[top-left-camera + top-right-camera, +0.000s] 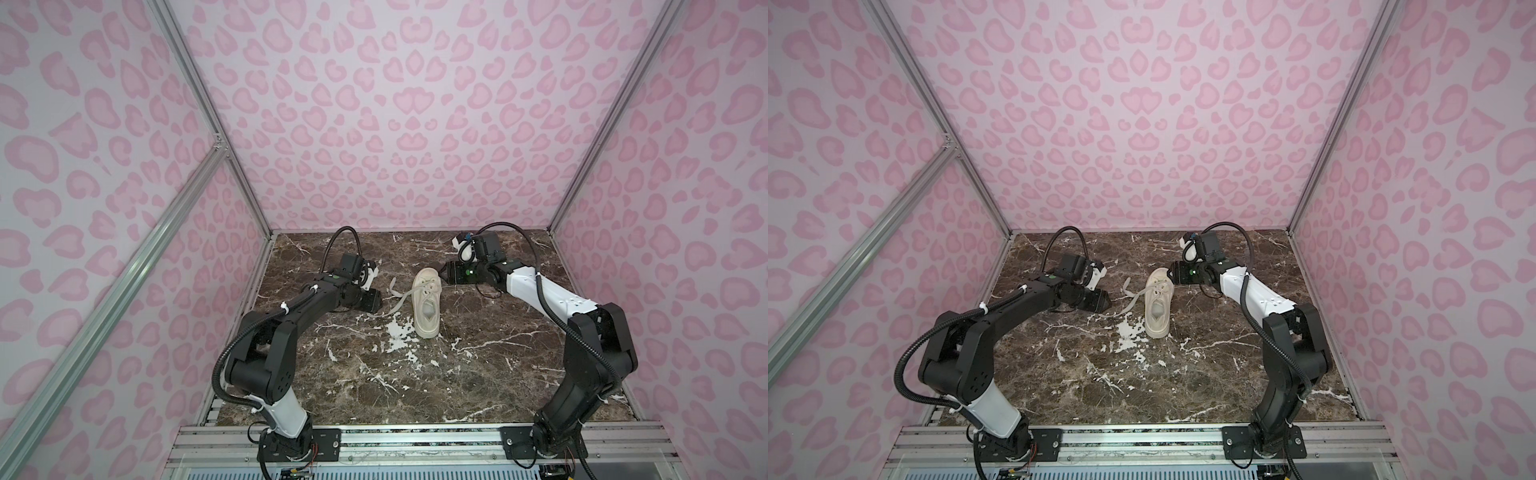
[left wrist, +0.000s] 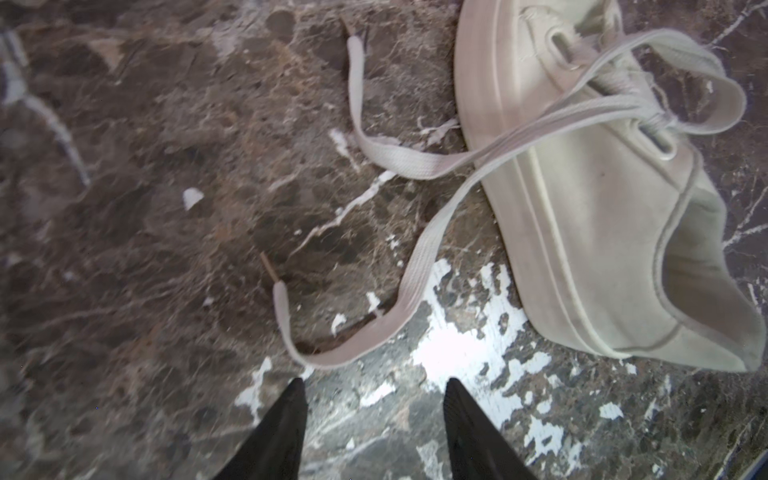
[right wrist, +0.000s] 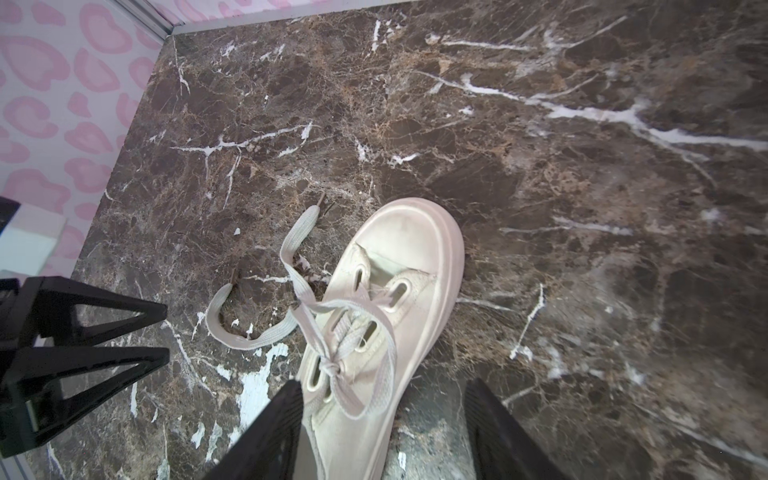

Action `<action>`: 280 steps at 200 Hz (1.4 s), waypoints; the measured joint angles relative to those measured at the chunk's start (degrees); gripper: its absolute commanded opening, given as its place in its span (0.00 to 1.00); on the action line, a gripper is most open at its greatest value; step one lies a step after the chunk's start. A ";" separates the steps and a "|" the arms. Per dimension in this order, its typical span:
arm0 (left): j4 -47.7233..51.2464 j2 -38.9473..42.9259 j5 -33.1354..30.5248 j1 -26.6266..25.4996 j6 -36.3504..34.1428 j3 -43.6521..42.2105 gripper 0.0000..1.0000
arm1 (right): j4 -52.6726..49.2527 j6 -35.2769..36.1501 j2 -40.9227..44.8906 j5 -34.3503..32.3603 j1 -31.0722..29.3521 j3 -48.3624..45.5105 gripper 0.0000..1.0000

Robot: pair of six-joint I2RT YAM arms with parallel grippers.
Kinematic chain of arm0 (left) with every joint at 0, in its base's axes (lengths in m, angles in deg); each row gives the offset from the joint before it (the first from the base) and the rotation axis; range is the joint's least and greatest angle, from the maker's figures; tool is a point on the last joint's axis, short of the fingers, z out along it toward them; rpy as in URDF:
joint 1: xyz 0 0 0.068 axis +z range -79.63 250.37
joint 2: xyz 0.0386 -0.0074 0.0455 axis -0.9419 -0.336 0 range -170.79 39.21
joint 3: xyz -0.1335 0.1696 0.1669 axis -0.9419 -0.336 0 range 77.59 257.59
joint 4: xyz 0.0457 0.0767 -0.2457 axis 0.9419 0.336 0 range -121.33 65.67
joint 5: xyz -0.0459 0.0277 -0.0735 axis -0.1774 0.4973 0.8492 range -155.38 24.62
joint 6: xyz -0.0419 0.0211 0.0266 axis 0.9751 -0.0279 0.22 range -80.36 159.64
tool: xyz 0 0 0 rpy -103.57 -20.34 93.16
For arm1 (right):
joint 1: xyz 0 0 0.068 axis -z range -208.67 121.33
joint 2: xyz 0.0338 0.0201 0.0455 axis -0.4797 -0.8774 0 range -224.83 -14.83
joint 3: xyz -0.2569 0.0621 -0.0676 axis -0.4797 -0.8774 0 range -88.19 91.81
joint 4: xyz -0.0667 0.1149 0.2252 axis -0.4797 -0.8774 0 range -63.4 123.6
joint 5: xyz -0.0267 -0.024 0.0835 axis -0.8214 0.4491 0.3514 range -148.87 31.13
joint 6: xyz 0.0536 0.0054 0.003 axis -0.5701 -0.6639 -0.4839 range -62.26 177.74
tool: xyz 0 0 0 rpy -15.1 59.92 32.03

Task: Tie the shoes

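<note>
The cream shoe [image 1: 426, 305] [image 1: 1158, 305] lies mid-table, toe towards the back wall. A half-knot with one loop [image 3: 374, 374] sits on its tongue. Two flat lace ends trail off to its left: one [image 2: 355, 83] runs far out, the other [image 2: 332, 357] curls just ahead of my left gripper [image 2: 374, 390]. That gripper [image 1: 376, 305] [image 3: 166, 331] hovers left of the shoe, open, with only tabletop between its fingers. My right gripper [image 3: 382, 386] [image 1: 442, 276] is by the toe's right side, open. The shoe's upper [image 3: 365, 415] shows between its spread fingers, clear of the far one.
The brown marble tabletop [image 1: 498, 374] has white scraped patches [image 1: 397, 332] just left of the shoe's heel. Pink-patterned walls [image 1: 395, 124] with aluminium posts close in the back and both sides. A metal rail [image 1: 415, 440] carrying the arm bases runs along the front.
</note>
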 measured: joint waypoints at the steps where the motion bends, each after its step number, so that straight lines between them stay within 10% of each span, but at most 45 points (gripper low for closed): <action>1: -0.22 -0.28 0.11 -0.13 -0.07 0.20 0.54 | 0.00 0.00 0.07 0.02 0.04 -0.07 0.64; 142: -11.85 -16.50 3.93 -4.76 0.24 7.89 0.38 | -2.64 1.29 5.73 0.44 4.44 -3.30 0.64; 206: -12.24 -16.70 4.83 -5.31 0.94 6.54 0.04 | -2.67 1.29 5.92 0.92 4.52 -3.65 0.64; 280: -10.93 -11.26 4.83 -5.86 1.33 6.36 0.03 | -2.54 1.29 6.95 1.05 4.55 -4.98 0.63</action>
